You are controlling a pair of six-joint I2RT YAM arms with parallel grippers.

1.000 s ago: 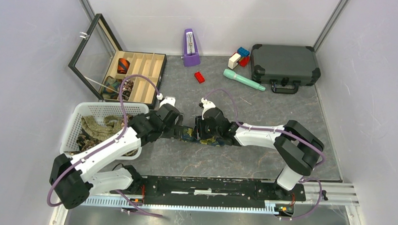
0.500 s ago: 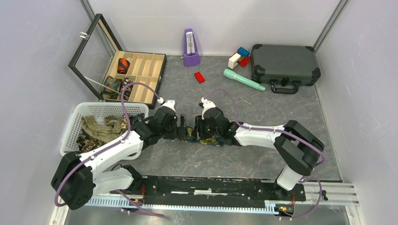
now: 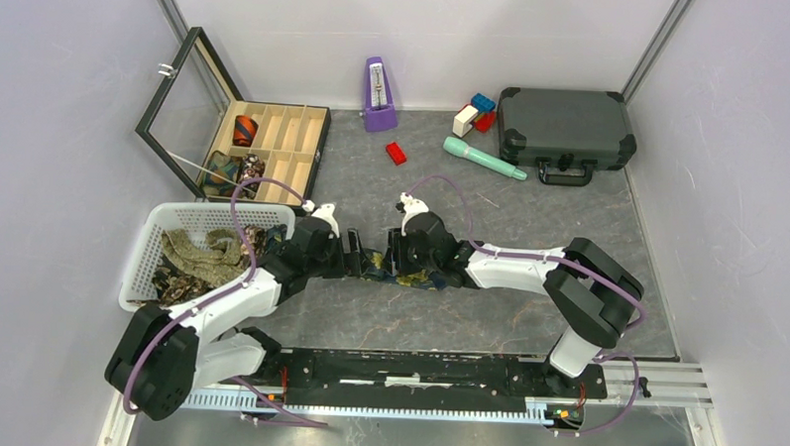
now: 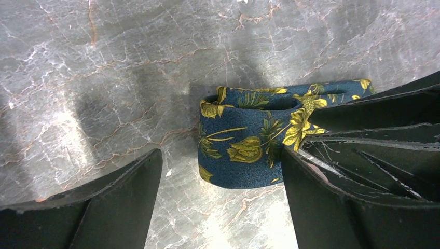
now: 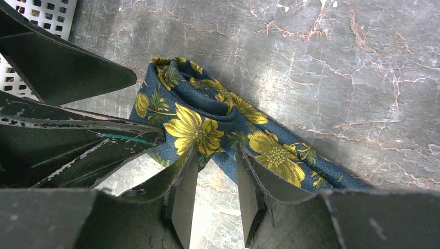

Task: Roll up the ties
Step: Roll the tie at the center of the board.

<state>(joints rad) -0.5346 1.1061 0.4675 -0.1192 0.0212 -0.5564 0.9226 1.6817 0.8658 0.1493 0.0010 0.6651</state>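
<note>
The navy tie (image 3: 378, 268) with yellow flowers lies on the gray marble table (image 3: 530, 208), in the middle, between the two grippers. One end of it is turned over into a small loose coil. The rest runs as a flat strip toward the right and goes under the right arm.

The left gripper (image 3: 354, 253) is low over the table at the coiled end. In the left wrist view its fingers (image 4: 114, 207) are spread wide. One is well apart from the coil on bare table, and the other is just at the side of the coil, touching or almost touching it. This gripper holds nothing.

The right gripper (image 3: 394, 255) faces it from the other side. In the right wrist view its two fingers (image 5: 181, 192) stand close together with only a narrow gap. The edge of the tie sits between the tips, just behind the coil, so it seems to pinch the fabric there.

The two grippers are very near to each other, with only the coil between them.

At the left stands a white basket (image 3: 223, 210) with loose ties (image 3: 197, 254) in olive and tan prints heaped inside. Behind it is an open wooden box (image 3: 275, 144) with a glass lid, and some rolled ties (image 3: 245, 131) sit in its left compartments. At the far side of the table are a purple metronome (image 3: 379, 94), a red block (image 3: 396, 153), a teal tool (image 3: 483, 157) and a black case (image 3: 565, 125).
</note>
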